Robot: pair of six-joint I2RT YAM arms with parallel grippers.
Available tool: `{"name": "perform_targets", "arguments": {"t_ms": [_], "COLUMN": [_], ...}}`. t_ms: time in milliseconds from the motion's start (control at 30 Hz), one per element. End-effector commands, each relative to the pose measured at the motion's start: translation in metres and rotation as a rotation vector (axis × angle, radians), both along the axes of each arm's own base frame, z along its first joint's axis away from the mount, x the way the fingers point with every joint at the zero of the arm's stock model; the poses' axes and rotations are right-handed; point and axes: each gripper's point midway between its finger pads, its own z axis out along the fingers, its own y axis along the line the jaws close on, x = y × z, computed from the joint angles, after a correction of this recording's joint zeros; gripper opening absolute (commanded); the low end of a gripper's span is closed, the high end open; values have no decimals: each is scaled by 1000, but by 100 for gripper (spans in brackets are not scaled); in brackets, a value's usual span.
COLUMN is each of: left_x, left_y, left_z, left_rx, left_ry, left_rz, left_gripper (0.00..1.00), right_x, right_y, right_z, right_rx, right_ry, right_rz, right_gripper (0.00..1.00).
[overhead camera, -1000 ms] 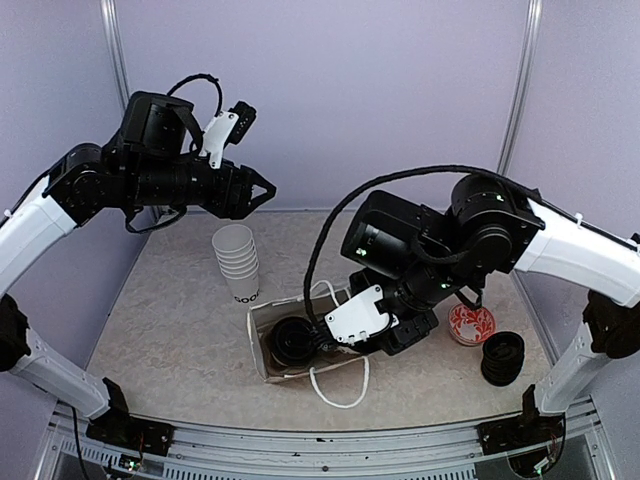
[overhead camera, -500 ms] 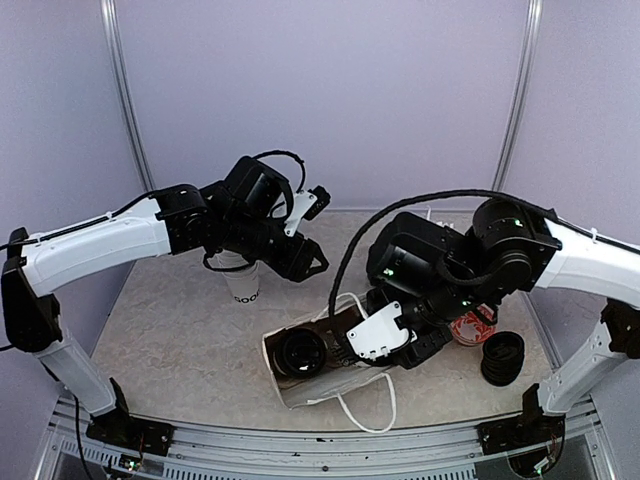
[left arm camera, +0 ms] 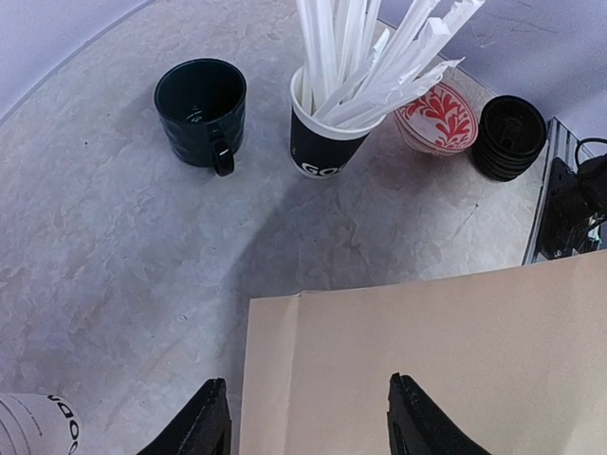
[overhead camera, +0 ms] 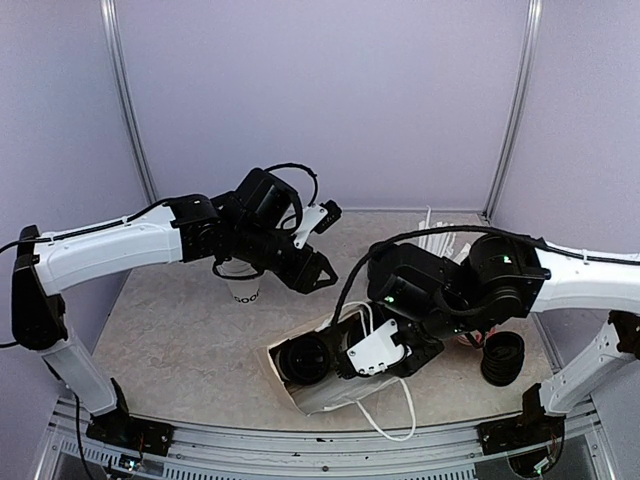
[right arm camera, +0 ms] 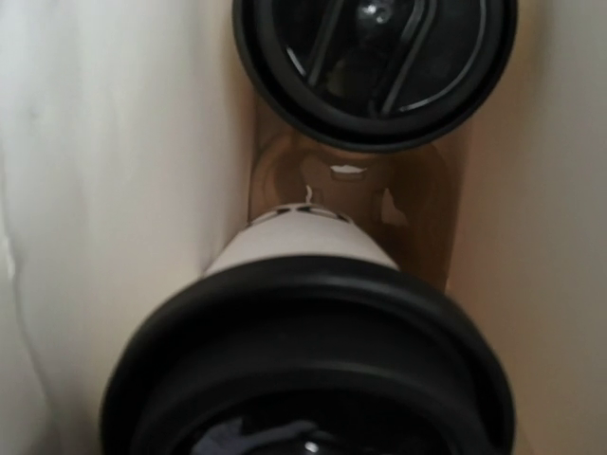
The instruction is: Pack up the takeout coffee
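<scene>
**Asker:** What took up most of the scene?

**Describer:** Two robot arms met at a tan paper bag (overhead camera: 325, 395) that stood upright on the table. The left arm (overhead camera: 110, 245) reached in above the bag. The right arm (overhead camera: 570, 275) bent down into the bag's open mouth.

**Asker:** And the claws?

**Describer:** The left claw (left arm camera: 305, 403) hung over the bag with its fingers spread and nothing between them. The right claw was hidden by the bag, so I could not tell how it stood.

**Asker:** Where was the coffee?

**Describer:** Inside the bag. Two lidded coffee cups (right arm camera: 375, 66) sat there, one behind the other, black lids facing the bag's mouth, with a brown tray (right arm camera: 379, 199) between them.

**Asker:** Anything around the bag?

**Describer:** Behind the bag stood a stack of white cups (overhead camera: 240, 288). Farther behind it were a black cup of white sticks (left arm camera: 327, 142) and a dark mug (left arm camera: 201, 112). To the bag's right were a red patterned bowl (left arm camera: 438, 118) and a stack of black lids (overhead camera: 502, 357).
</scene>
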Motion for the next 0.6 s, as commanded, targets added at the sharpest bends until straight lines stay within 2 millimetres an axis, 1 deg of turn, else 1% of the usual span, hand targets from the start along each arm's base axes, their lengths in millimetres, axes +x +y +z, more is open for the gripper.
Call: {"name": "perform_targets", "arguments": {"t_ms": [0, 133, 267, 333, 400, 433, 467, 500, 533, 567], "left_x": [1, 7, 10, 15, 22, 25, 24, 18, 8, -1], "left_y": [-8, -8, -5, 1, 10, 18, 22, 24, 30, 32], "left_z": [-18, -22, -23, -18, -4, 12, 26, 37, 58, 69], "left_rx": [14, 20, 40, 48, 35, 14, -5, -25, -73, -103], "left_ry": [17, 26, 26, 10, -20, -55, -87, -112, -145, -169], "left_rz": [-46, -39, -32, -11, 22, 43, 41, 17, -8, -45], "left_gripper": [56, 56, 56, 56, 56, 56, 57, 57, 58, 58], "right_x": [5, 8, 9, 9, 6, 6, 5, 5, 5, 5], "right_y": [7, 8, 7, 7, 6, 5, 5, 5, 6, 6], "right_z": [7, 9, 22, 29, 31, 28, 27, 27, 28, 29], "right_rx": [49, 62, 96, 118, 129, 125, 124, 124, 129, 133], "right_ry": [-56, -74, -87, -85, -74, -72, -69, -68, -67, -67], "right_rz": [9, 2, -3, -12, -9, -9, -8, -6, -4, -3], "right_gripper": [37, 36, 36, 36, 36, 36, 36, 36, 36, 36]}}
